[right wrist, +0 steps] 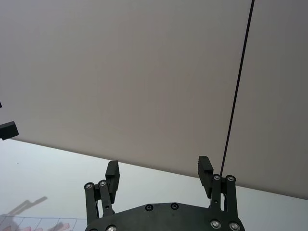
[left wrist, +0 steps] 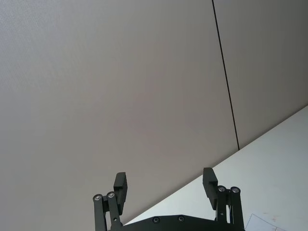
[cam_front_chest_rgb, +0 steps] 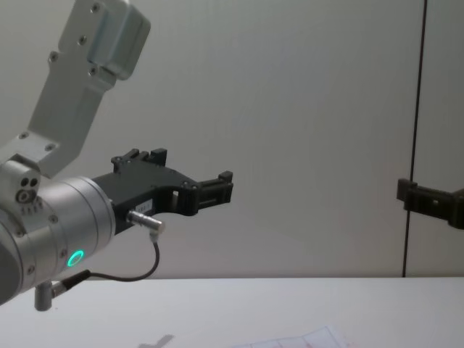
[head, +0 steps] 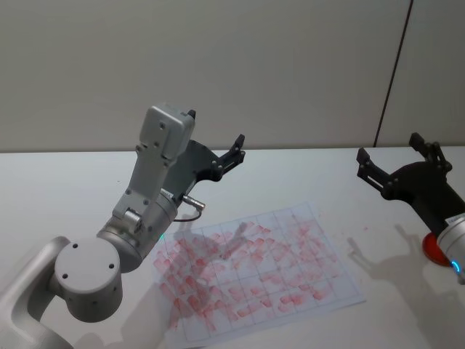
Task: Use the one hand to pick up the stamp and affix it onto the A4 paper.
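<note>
The A4 paper [head: 254, 273] lies flat on the white table, its grid covered with red stamp marks; a corner of it shows in the left wrist view [left wrist: 276, 224]. The stamp is out of view. My right gripper [head: 388, 147], on the arm with the blue ring, hovers raised at the table's right, right of the paper, open and empty [right wrist: 159, 172]. My left gripper [head: 218, 134], on the green-ringed arm, is held high behind the paper's far left corner, open with nothing between its fingers [left wrist: 163, 185]. Both point toward the wall.
A red round object [head: 434, 247] sits on the table [head: 65, 182] under the right arm. The left arm's silver elbow [head: 87, 280] rises at the front left beside the paper. A plain wall with a dark vertical seam [head: 392, 73] stands behind.
</note>
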Robot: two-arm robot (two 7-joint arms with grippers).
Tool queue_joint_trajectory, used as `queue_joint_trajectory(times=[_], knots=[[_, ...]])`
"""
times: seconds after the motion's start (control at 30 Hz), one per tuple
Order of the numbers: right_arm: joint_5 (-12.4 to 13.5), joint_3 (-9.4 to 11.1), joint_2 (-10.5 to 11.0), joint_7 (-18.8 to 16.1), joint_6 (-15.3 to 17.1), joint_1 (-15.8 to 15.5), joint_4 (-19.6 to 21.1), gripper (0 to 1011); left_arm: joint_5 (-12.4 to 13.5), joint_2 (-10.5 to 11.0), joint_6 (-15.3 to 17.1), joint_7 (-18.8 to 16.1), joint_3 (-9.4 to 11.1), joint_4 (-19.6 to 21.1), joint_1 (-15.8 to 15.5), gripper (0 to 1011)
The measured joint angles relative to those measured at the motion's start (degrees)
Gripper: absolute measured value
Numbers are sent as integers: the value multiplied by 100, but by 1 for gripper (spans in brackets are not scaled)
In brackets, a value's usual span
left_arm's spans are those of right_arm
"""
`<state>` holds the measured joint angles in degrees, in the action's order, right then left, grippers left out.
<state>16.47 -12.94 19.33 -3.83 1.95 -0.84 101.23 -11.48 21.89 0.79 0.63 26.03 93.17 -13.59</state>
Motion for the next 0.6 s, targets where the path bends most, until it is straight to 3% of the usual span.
queue_joint_trajectory(times=[0.6], knots=[[-19,0,-12,48,34,-4,0,1001,0,0,0,0,0,0,0,1001]])
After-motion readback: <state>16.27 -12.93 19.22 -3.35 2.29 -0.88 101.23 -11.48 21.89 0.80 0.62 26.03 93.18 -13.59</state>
